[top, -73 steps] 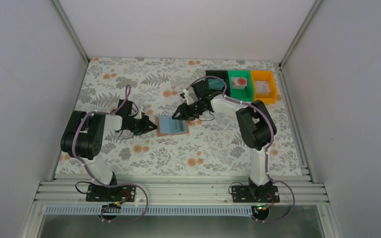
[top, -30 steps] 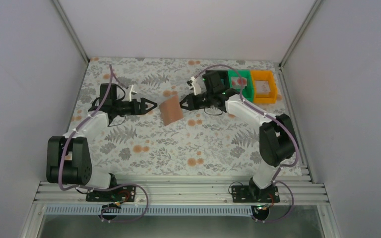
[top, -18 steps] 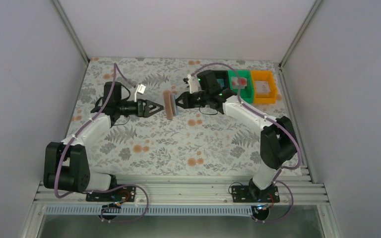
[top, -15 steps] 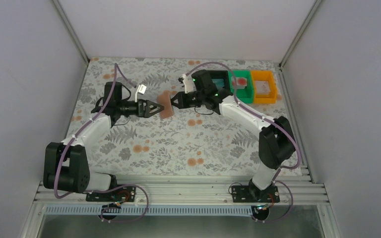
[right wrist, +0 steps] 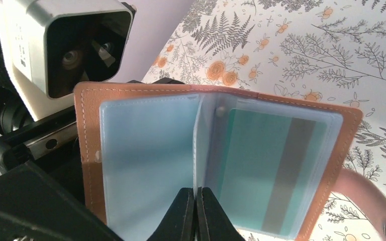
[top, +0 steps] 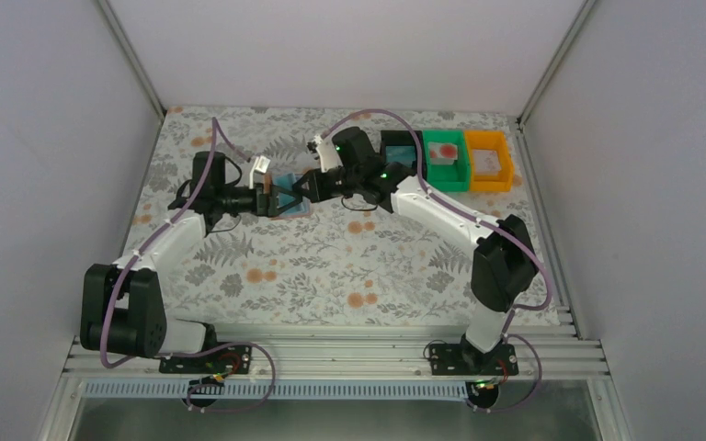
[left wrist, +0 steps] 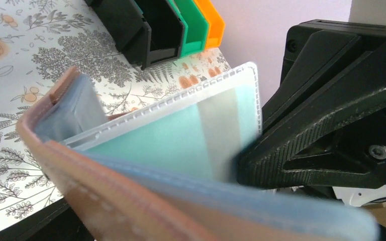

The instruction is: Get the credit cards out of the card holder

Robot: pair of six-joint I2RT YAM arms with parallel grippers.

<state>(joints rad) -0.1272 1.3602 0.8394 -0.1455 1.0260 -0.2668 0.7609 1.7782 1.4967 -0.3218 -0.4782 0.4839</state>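
Right wrist view is showing the card holder (right wrist: 146, 155) hanging open above the counter (top: 331, 266), a teal card (right wrist: 254, 165) sitting in one clear pocket, with the right end effector (right wrist: 196, 193) clamping its middle leaf. The left end effector (top: 273, 199) is hovering beside it, jaws wide apart. The holder is looking floppy and the card stiff and slick, so pinching the card's edge is looking safest.

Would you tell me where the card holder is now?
In the top view, the card holder sits left of centre, pinched by the right tool, with the left tool opposite.
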